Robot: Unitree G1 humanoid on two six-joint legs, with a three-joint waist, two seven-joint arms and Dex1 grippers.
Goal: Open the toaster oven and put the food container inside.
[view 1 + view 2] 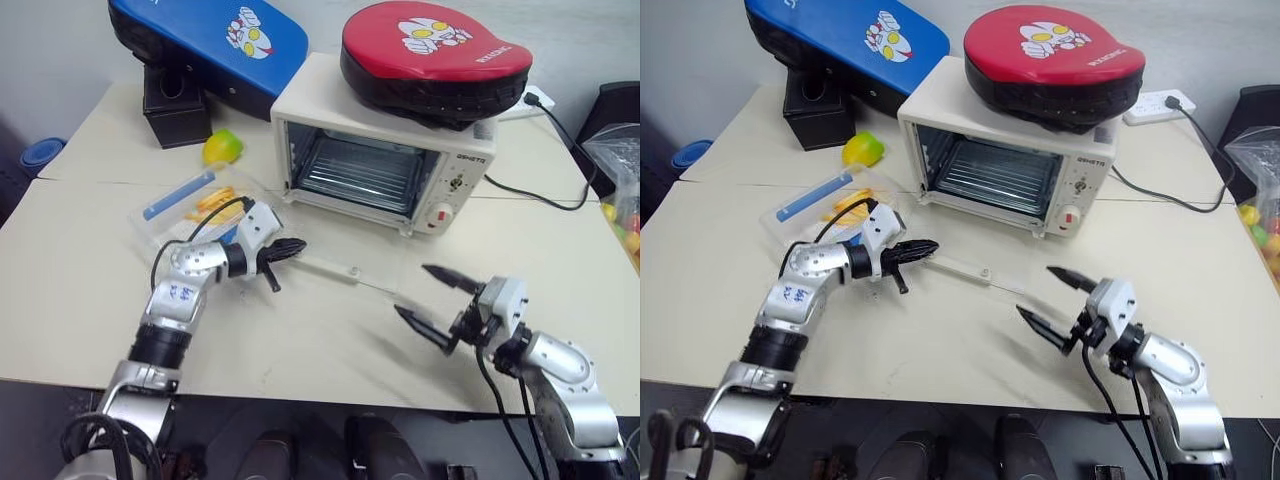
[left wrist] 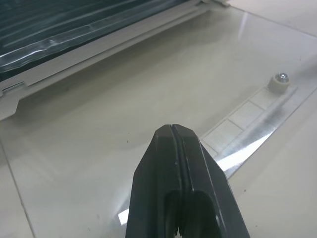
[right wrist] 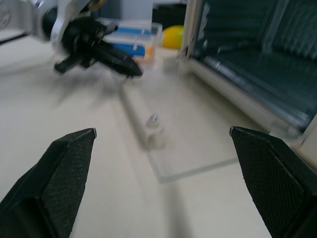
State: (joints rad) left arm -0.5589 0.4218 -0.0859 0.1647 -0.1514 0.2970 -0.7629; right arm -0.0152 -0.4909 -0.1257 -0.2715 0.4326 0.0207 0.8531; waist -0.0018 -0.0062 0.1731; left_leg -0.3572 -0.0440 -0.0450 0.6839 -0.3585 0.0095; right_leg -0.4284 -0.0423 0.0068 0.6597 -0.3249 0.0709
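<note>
The cream-white toaster oven (image 1: 385, 150) stands at the back of the table with its glass door (image 2: 99, 124) dropped flat onto the tabletop and the wire rack (image 1: 360, 170) showing inside. My left gripper (image 1: 295, 247) is shut with nothing between its fingers, and its tip is over the left end of the door, close to the door's handle bar (image 1: 330, 268). The food container (image 1: 190, 205), clear with a blue clip strip and orange pieces inside, lies on the table behind my left arm. My right gripper (image 1: 412, 290) stands wide open and holds nothing, in front of the oven's right side.
A red pad (image 1: 435, 55) lies on top of the oven. A blue pad (image 1: 215, 40) leans on a black box (image 1: 175, 100) at the back left, with a yellow-green fruit (image 1: 222, 147) beside it. A black cable (image 1: 530, 190) runs to the right. A bag (image 1: 620, 190) sits at the right edge.
</note>
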